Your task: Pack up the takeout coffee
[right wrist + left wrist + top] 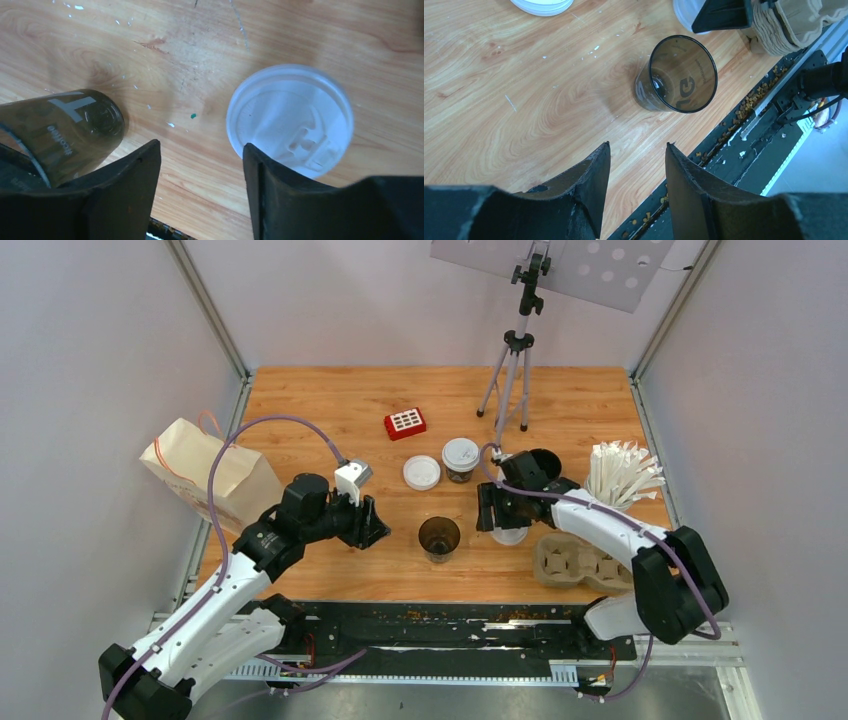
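An open dark see-through plastic cup (439,537) with no lid stands near the table's front edge. It also shows in the left wrist view (681,75) and the right wrist view (65,130). A second dark cup with a white lid on (461,458) stands further back. One loose white lid (421,472) lies beside it. Another loose lid (510,535) lies flat under my right gripper (497,522) and shows in its view (290,120). My right gripper (200,150) is open and empty just above the table. My left gripper (379,528) (638,150) is open and empty, left of the open cup.
A grey-brown moulded cup tray (575,562) sits at the front right, with a white cup of wrapped straws (620,475) behind it. A paper bag (210,475) stands at the left edge. A red block (405,423) and a tripod (510,380) are at the back.
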`<state>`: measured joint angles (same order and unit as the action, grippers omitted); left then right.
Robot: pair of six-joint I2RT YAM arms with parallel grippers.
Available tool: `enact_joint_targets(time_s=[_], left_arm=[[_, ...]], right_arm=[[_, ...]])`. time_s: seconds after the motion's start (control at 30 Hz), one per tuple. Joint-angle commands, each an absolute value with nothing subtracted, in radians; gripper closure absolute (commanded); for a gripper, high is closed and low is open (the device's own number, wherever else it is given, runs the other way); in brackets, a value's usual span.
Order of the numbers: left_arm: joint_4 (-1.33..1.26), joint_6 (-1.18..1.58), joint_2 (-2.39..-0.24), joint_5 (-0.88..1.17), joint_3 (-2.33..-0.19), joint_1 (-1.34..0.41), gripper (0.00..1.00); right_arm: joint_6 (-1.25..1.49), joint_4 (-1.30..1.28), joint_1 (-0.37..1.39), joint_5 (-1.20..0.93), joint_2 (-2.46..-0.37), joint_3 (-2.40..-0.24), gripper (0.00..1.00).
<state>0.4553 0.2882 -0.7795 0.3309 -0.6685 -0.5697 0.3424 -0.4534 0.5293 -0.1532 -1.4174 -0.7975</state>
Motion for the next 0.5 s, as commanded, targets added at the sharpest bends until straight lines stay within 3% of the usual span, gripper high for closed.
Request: enact_joint_targets(time_s=[0.0, 0.1, 0.13, 0.17, 0.47], left_arm=[[0.447, 0.267, -0.765, 0.322, -0.703, -0.574, 0.48], [0.445, 0.267, -0.763, 0.318, -0.703, -0.574, 0.47], [0.447, 0.266, -0.763, 0.318, -0.703, -0.574, 0.47], [0.449, 0.265, -0.763, 0.318, -0.704, -0.574, 0.46], [0.454, 0.265, -0.755, 0.310, -0.703, -0.574, 0.45]], right_arm=[[0.290, -0.569, 0.531, -0.034, -1.330, -0.903, 0.33], [0.264, -0.614, 0.531, 0.077, -1.328, -0.920, 0.21], [0.254, -0.619, 0.532, 0.097, -1.336, -0.922, 0.07], [0.248, -0.622, 0.530, 0.113, -1.347, -0.924, 0.01], [0.191, -0.597, 0.513, 0.118, -1.463, -0.924, 0.05]])
